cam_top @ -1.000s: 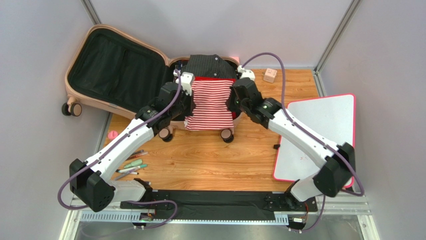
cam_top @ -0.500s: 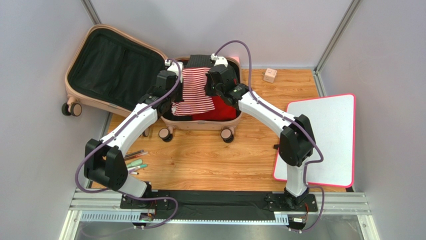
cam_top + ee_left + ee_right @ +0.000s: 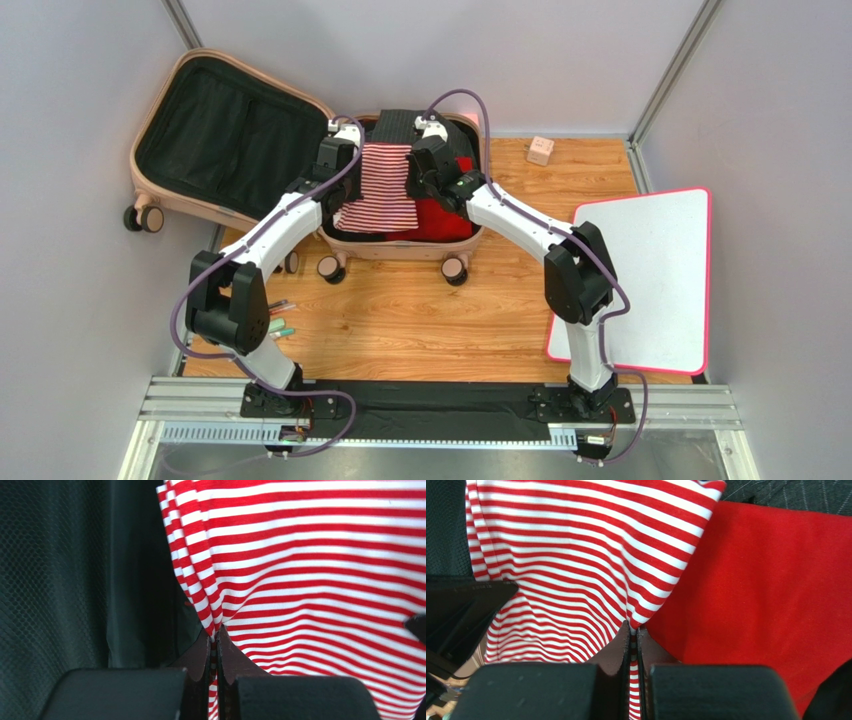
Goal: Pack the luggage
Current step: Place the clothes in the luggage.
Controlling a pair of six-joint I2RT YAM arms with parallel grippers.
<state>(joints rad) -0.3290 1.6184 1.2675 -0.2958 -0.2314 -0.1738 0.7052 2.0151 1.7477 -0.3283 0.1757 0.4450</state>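
Note:
The pale pink luggage (image 3: 157, 203) lies open at the back left of the table, its black-lined lid (image 3: 230, 130) spread to the left. A red-and-white striped shirt (image 3: 380, 190) hangs over the luggage's open half, above a red garment (image 3: 440, 220) and a dark pinstriped garment (image 3: 400, 125) inside. My left gripper (image 3: 352, 152) is shut on the striped shirt (image 3: 310, 570) partway along its left edge. Partway along the right edge my right gripper (image 3: 412, 158) is shut on the striped shirt (image 3: 586, 565), with the red garment (image 3: 766, 605) beside it.
A white board with a pink rim (image 3: 640, 270) lies at the right. A small wooden block (image 3: 541, 150) sits at the back right. Several pens (image 3: 275, 325) lie at the left near my left arm. The luggage wheels (image 3: 455, 270) face the wooden table (image 3: 420, 320).
Both grippers have carried the striped shirt back and to the left, from over the luggage's front edge to above its open half. Both arms have stretched out farther.

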